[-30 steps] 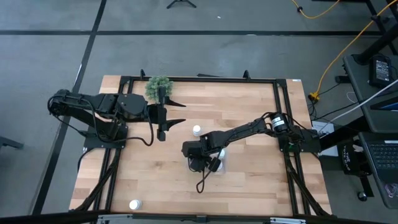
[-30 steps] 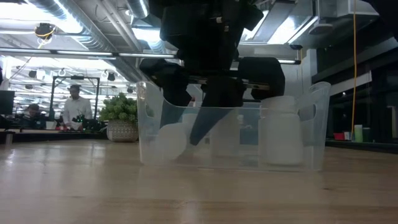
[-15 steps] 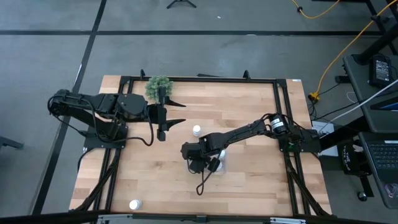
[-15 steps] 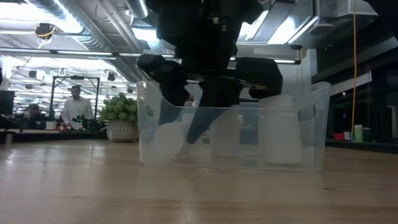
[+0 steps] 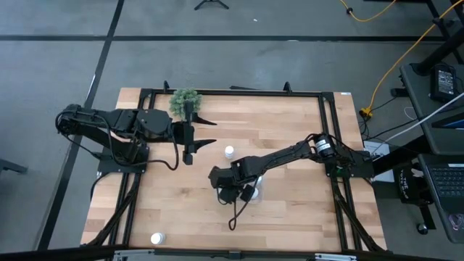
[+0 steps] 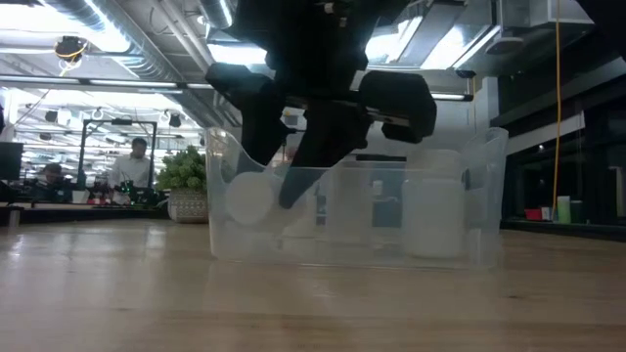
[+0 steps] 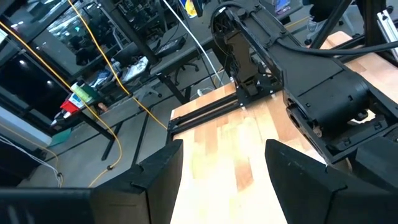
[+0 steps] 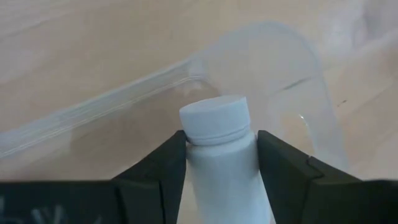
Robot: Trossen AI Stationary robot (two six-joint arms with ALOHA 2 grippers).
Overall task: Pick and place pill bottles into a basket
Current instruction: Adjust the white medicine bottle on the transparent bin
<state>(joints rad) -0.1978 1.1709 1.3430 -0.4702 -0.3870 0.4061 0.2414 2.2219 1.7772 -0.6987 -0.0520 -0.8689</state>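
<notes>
— Bottle first: where does it sit relative to the right gripper?

— Clamped between its fingers, long axis running out ahead of the wrist, cap leading, angled down over the clear basket mid-table.

— Its look?

— Small, white, ribbed cap. Others stand inside the basket already.

— And the left gripper?

— Parted, holding nothing, waiting near the plant, well away.
</notes>
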